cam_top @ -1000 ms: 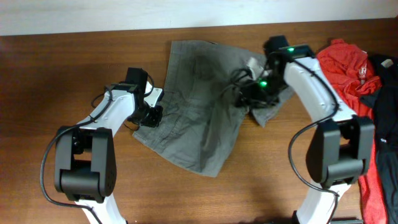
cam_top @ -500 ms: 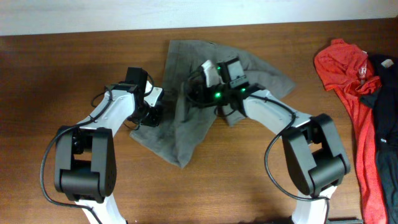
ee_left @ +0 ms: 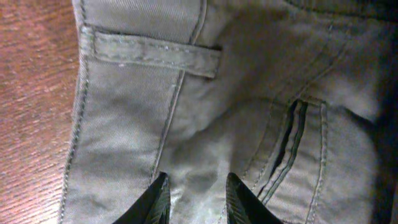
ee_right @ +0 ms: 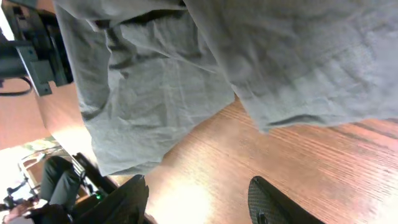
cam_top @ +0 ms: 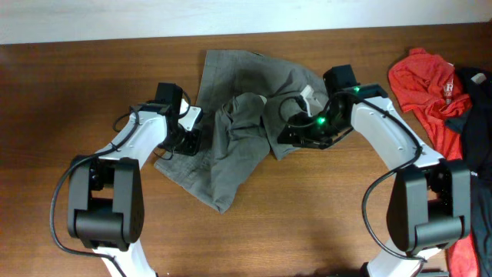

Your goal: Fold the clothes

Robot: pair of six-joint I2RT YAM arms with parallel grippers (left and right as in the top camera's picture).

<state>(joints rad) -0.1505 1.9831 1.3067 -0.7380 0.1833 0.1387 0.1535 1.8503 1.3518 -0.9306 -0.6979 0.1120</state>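
The clothes, a pair of grey-olive shorts [cam_top: 231, 158], lie rumpled at the middle of the table, with one side thrown over into a hump [cam_top: 247, 114]. My left gripper [cam_top: 187, 142] rests on their left edge. In the left wrist view its fingers [ee_left: 198, 200] stand a little apart on the cloth [ee_left: 249, 93], with a soft pucker between them, below a belt loop [ee_left: 155, 55] and a pocket slit [ee_left: 286, 149]. My right gripper [cam_top: 296, 132] is at the shorts' right side. It is open [ee_right: 199, 202] over bare wood with nothing in it, and the cloth [ee_right: 186, 74] lies just ahead.
A red garment [cam_top: 421, 81] lies at the right end of the table beside a dark one [cam_top: 477, 96]. The table's back edge meets a pale wall [cam_top: 231, 15]. Bare wood [cam_top: 307, 223] runs along the front.
My right arm swept left across the shorts, dragging their right side over, then let go and drew back to the right. The left gripper's fingers have parted a little; the left arm stayed in place.
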